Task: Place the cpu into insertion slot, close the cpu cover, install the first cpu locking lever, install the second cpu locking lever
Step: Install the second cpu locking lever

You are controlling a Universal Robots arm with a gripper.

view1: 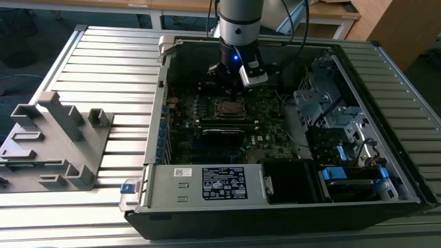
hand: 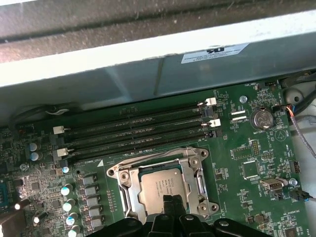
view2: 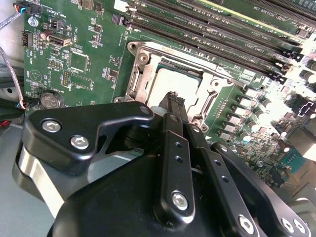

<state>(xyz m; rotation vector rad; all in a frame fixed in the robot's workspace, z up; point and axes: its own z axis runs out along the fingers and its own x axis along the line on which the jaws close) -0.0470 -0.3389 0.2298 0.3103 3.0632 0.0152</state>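
The cpu (hand: 158,183) lies in the insertion slot (view1: 231,108) on the green motherboard (hand: 237,173), its grey metal face showing. Around it the silver cpu cover (hand: 198,178) lies flat, framing the chip (view2: 170,81). A thin metal lever (hand: 148,156) runs along one side of the socket. My gripper (hand: 171,200) is shut, its black fingertips together just over the edge of the cpu, nothing visibly held. In the second wrist view the gripper (view2: 174,98) points at the socket's near rim. In the exterior view the gripper (view1: 235,96) hangs right above the socket inside the open computer case.
Long black memory slots (hand: 133,131) lie beside the socket. A labelled grey power-supply box (view1: 206,183) fills the case's front, and metal drive cages with cables (view1: 324,103) stand on the exterior view's right. A grey plastic fixture (view1: 55,139) rests on the slatted table at the exterior view's left.
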